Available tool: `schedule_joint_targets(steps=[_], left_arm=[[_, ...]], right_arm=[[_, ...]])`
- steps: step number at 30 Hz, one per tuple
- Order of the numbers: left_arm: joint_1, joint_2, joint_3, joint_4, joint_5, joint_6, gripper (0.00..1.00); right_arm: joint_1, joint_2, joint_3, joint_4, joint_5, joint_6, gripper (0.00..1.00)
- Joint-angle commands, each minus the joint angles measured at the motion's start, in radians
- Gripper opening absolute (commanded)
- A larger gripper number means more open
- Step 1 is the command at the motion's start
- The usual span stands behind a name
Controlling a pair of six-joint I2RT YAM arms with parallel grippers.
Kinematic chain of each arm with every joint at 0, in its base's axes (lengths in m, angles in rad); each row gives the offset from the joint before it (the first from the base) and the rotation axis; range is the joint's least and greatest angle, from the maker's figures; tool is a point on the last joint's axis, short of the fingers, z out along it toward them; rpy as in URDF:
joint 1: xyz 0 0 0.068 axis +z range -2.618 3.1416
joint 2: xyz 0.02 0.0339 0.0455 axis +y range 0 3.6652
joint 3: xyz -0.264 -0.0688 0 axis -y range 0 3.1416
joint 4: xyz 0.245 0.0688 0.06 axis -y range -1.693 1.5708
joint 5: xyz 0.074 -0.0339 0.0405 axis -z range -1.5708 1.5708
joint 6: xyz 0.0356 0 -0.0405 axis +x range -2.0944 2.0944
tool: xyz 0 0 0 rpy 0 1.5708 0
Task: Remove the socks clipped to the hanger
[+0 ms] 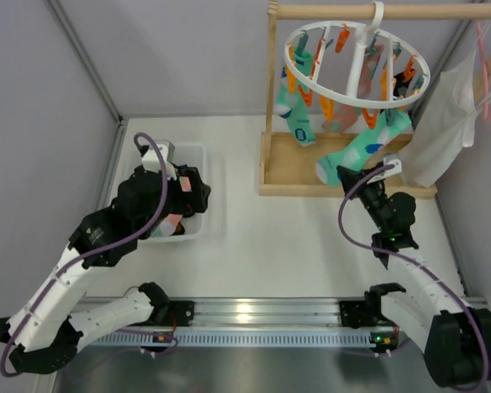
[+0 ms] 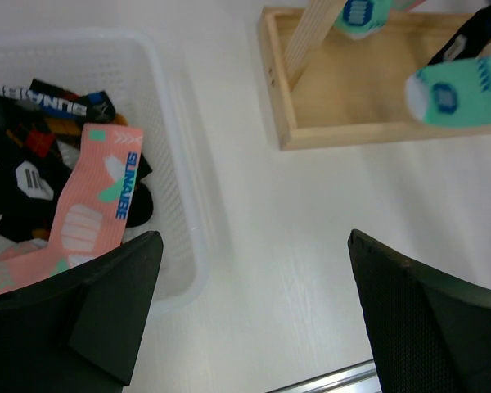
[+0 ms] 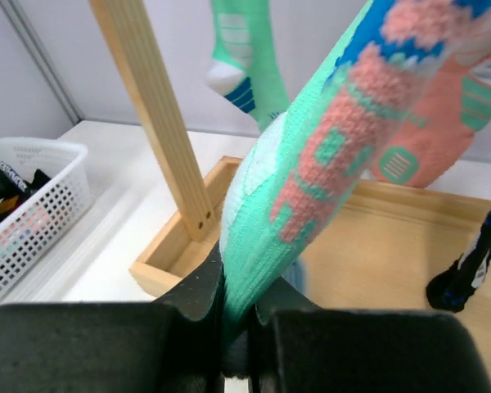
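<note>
Right end effector (image 3: pixel 239 315) pinched tight on toe of mint sock (image 3: pixel 311 172); sock hung clipped to hanger (image 1: pixel 361 65). Left end effector (image 2: pixel 254 319) spread wide, empty, above basket (image 2: pixel 188 221). Risk: clip holds, so pull swings hanger or toe slips free.

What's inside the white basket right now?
A pink-salmon sock lies on top of dark socks with orange and red patches. The basket floor beneath the pile is covered, so how many lie there cannot be told.
</note>
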Motion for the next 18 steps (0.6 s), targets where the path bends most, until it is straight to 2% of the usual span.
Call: schedule_joint_targets(steps=[1,5,8,14,18], left_arm=[[-0.001,0.068,0.147,0.049,0.048,-0.024,0.98],[-0.001,0.181,0.387,0.049,0.114,-0.015,0.98],[-0.006,0.276,0.503,0.047,0.136,-0.003,0.98],[-0.118,0.468,0.742,0.046,-0.046,0.072,0.98],[-0.249,0.586,0.880,0.043,-0.183,0.152,0.99]], right_arm=[[0.148,-0.082,0.034,-0.130,0.219,-0.052,0.00],[0.312,-0.107,0.084,-0.253,0.391,-0.091,0.00],[0.433,-0.095,0.127,-0.326,0.518,-0.104,0.00],[0.634,-0.036,0.207,-0.382,0.734,-0.125,0.00],[0.739,0.040,0.269,-0.399,0.836,-0.137,0.00]])
